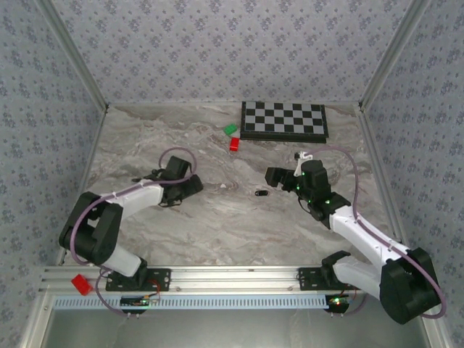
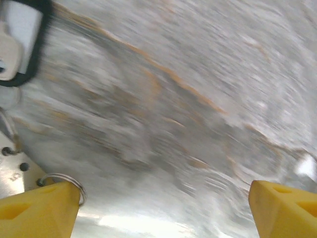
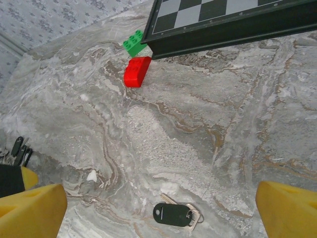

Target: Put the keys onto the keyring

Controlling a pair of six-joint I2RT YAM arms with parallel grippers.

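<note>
Two robot arms reach over a grey marbled surface [image 1: 217, 225]. The left tool [image 2: 163, 198] hangs low over it with its yellow pads [image 2: 37, 213] spread wide and nothing between them. This wrist view is blurred. The keyring [image 2: 67, 179], a thin silvery wire loop, sits just beside the pad on the left of that view and is partly hidden behind it. Whether the two touch cannot be told.

The right tool [image 3: 159, 196] is also spread wide and holds nothing. One key [image 3: 173, 214] with a black oval head lies flat on the surface, in the gap between the pads and slightly toward the right-hand one. Its silvery metal end points at that pad. More dark keys [image 3: 20, 148] lie in a small cluster beyond the left-hand pad, at the view's edge. Well ahead of this tool a red block [image 3: 137, 71] and a green block [image 3: 133, 43] sit close together, the green one against a corner of a checkerboard [image 3: 223, 20].

From above, the left tool [image 1: 190, 187] and right tool [image 1: 274, 176] face each other, well apart.
</note>
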